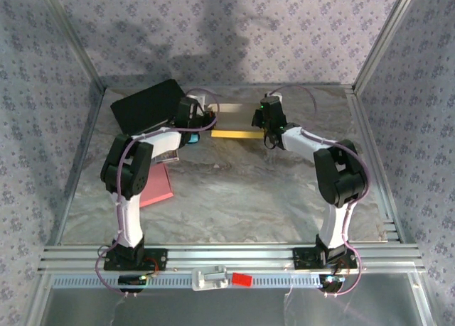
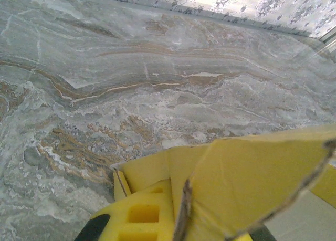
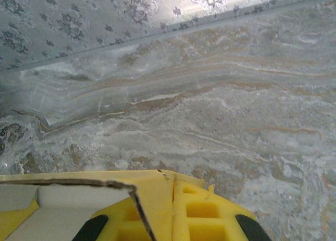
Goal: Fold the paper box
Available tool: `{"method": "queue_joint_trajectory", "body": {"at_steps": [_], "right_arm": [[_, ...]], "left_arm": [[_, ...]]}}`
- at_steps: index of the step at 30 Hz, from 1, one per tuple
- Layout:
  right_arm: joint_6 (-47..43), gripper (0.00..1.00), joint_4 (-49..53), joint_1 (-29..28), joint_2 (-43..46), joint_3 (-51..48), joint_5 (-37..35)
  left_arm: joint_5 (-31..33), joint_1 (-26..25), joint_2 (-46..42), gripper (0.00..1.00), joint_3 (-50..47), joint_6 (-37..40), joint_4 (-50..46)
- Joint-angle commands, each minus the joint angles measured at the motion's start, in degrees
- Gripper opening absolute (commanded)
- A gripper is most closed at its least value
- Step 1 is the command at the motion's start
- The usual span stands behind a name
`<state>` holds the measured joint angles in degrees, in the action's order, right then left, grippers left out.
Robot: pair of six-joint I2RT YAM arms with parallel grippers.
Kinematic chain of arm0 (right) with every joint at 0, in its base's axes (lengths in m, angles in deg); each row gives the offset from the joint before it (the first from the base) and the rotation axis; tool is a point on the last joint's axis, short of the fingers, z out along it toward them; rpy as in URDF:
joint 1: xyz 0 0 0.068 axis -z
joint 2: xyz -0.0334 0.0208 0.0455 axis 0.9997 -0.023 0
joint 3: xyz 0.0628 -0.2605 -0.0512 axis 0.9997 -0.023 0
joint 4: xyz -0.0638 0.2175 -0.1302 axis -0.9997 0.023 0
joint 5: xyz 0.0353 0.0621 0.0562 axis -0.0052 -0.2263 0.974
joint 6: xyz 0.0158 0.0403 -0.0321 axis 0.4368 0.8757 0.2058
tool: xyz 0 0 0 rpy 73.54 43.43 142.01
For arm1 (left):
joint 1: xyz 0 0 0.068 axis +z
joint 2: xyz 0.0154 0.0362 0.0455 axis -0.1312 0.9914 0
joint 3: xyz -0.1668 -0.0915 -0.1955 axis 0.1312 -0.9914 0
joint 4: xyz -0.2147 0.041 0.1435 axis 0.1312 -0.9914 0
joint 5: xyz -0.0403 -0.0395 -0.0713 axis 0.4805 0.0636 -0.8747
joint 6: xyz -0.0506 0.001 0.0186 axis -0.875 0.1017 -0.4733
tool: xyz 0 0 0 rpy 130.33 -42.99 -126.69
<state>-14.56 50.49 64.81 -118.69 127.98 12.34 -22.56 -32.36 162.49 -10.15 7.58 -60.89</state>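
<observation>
Black sheet (image 1: 146, 102) far left, pink sheet (image 1: 158, 187) nearer. Next, left gripper (image 1: 210, 123) clamped shut on a raised flap of the yellow paper box (image 1: 234, 134), lying far-centre on the table (image 1: 234, 198). Right gripper (image 1: 265, 131) closed too, pinching the opposite wall.

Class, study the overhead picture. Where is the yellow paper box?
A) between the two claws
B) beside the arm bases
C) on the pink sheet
A: the yellow paper box lies with the left claw at one end and the right claw at the other.
</observation>
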Motion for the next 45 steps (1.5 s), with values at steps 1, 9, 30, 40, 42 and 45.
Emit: {"method": "queue_joint_trajectory", "body": {"at_steps": [1,9,30,40,42,45], "right_arm": [[4.1,0.12,8.2,-2.4,2.5,4.1,4.3],[19.0,0.5,24.2,-2.7,7.5,7.1,7.4],[48.1,0.61,39.1,-5.2,20.1,5.2,4.3],[68.3,0.59,43.9,-8.2,21.5,9.3,0.4],[72.0,0.59,42.2,-8.3,20.1,9.4,-0.4],[76.3,0.59,38.4,-7.8,17.3,9.8,0.1]], "left_arm": [[-1.5,-3.3,-2.1,0.0,-1.9,1.7,-2.3],[0.7,-4.0,-2.3,0.0,-2.2,2.3,-3.6],[4.1,-6.0,-3.0,0.0,-2.3,0.6,-4.1],[9.4,-8.4,-4.5,0.0,-3.4,0.0,-5.1],[10.6,-8.7,-4.8,0.0,-3.9,-0.6,-4.9],[11.9,-9.1,-5.1,0.0,-4.5,-1.5,-4.5]]}}
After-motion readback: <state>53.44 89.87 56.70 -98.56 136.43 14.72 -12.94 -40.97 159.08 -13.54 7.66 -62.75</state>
